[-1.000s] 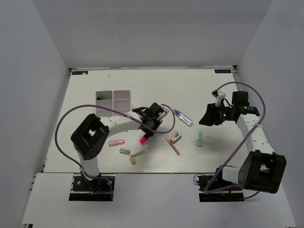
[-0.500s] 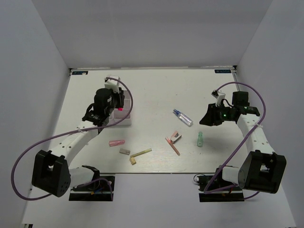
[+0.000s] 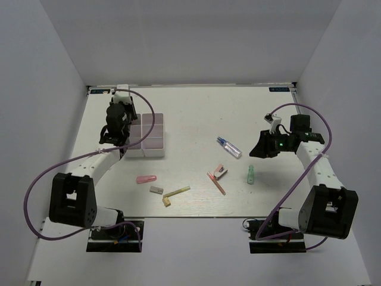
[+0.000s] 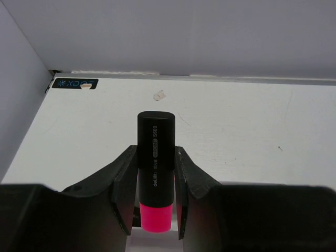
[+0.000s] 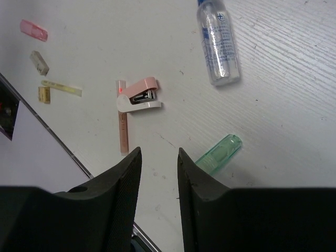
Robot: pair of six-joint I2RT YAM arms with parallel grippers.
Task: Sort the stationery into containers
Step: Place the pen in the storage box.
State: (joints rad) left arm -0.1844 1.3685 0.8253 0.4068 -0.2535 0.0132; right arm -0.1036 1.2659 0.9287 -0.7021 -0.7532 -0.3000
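My left gripper [image 3: 117, 119] is shut on the pink black-capped highlighter [image 4: 155, 157], cap pointing at the back wall, and holds it raised over the left side of the white and pink organizer box [image 3: 152, 140]. My right gripper [image 3: 259, 147] is open and empty, above the table beside the pale green tube [image 3: 250, 174], which also shows in the right wrist view [image 5: 220, 154]. The clear blue-capped tube [image 3: 229, 147] lies left of it. A pink pen piece [image 3: 146, 179], grey block [image 3: 156, 190], yellowish stick [image 3: 177, 192] and pink stick [image 3: 216, 183] lie scattered. No green highlighter is in view.
A small pink and white stapler [image 3: 219, 172] lies against the pink stick. A short yellow block [image 3: 166, 202] sits at the yellowish stick's near end. White walls close in the table on three sides. The near table edge [image 5: 79, 163] runs well away from the right gripper.
My left arm has swung from the table's middle to the box at the back left, carrying the pink highlighter. The right arm has not moved.
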